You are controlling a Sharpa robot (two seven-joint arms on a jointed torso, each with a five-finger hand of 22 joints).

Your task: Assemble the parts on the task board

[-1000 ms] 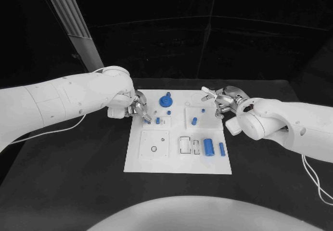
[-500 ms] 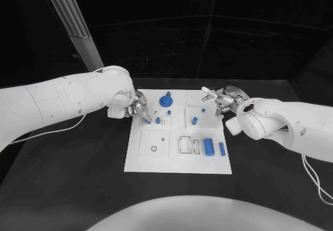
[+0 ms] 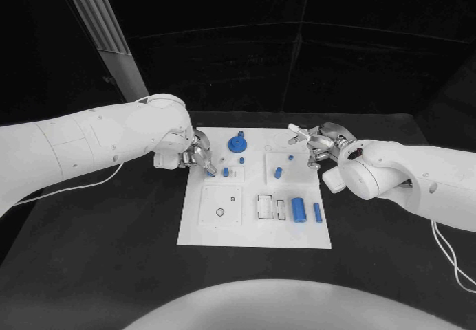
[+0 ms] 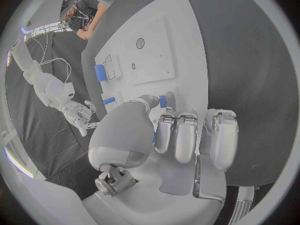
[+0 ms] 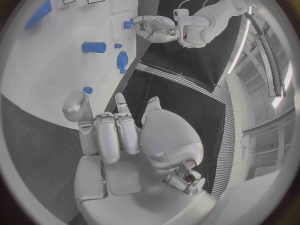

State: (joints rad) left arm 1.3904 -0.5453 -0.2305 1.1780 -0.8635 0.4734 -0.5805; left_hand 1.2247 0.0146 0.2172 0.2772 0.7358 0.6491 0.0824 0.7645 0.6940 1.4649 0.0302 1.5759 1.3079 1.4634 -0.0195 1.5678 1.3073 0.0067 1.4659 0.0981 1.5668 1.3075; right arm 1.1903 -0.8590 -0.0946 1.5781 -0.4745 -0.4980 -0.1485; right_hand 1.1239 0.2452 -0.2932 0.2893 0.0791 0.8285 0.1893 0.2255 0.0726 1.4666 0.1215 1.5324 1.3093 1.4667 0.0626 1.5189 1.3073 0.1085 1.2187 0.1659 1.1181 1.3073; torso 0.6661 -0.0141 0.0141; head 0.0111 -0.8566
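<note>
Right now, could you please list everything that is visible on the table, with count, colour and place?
flat white task board: one, white, middle of the black table.
round blue knob part: one, blue, far end of the board.
small blue parts: several, blue; a short blue cylinder and a long blue bar lie on the near right side, a small blue peg lies in the middle right.
black table: one, black, under the board.
left hand: one, silver, at the board's left edge, pinching a small blue piece.
right hand: one, silver, at the board's far right corner, holding nothing.
</note>
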